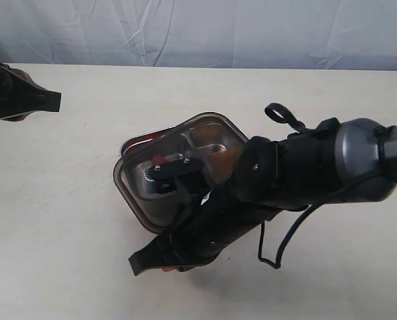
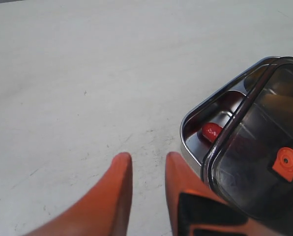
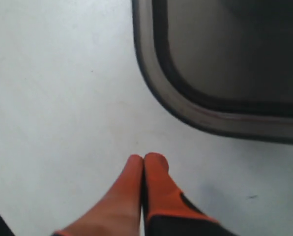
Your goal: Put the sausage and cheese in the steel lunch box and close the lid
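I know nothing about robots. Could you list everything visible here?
table: one, cream, under everything
backdrop cloth: one, pale grey, behind table
steel lunch box: one, shiny silver, mid-table
lid: one, smoky dark, askew on the box
valve: one, orange, on the lid
sausage: one, red, in the box's uncovered part
right arm: one, black and grey, partly hiding the box
left gripper: one, orange jaws apart, empty, over bare table
right gripper: one, orange jaws shut, empty, beside the lid

Lid (image 2: 264, 147) askew over the steel lunch box (image 2: 235, 81)
The sausage (image 2: 211, 131) lies in the box's uncovered strip; the left gripper (image 2: 147, 160), fingers parted and empty, hangs high up, well to the left of the box.
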Robot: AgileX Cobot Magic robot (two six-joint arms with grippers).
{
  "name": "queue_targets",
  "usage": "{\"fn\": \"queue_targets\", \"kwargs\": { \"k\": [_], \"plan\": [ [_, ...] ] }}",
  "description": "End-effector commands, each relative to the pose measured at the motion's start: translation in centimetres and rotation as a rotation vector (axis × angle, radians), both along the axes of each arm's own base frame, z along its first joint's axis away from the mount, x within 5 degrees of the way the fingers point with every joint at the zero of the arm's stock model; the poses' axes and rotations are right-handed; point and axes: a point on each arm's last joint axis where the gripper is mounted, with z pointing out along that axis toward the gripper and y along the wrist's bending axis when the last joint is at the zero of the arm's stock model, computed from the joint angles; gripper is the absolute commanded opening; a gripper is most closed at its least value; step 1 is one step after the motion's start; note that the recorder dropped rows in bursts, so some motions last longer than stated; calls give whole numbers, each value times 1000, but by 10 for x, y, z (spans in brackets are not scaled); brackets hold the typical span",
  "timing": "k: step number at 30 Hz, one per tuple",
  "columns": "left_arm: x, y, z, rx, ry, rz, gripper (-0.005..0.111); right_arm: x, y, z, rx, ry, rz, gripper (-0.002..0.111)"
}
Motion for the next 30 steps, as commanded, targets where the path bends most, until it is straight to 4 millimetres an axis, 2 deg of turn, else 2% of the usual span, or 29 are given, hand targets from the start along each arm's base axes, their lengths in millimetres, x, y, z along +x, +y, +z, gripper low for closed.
{"fn": "queue_targets", "kwargs": {
  "k": [1, 19, 30],
  "plan": [
    [-1, 2, 0, -9, -3, 11, 24, 4, 2, -2, 5, -33, -22, -1],
    [-1, 1, 0, -11, -3, 12, 24, 15, 4, 0, 38, -138, -76, -1],
    [-1, 1, 0, -10, -1, 11, 24, 24, 24, 24, 101, -178, -21, -1]
  ]
}}
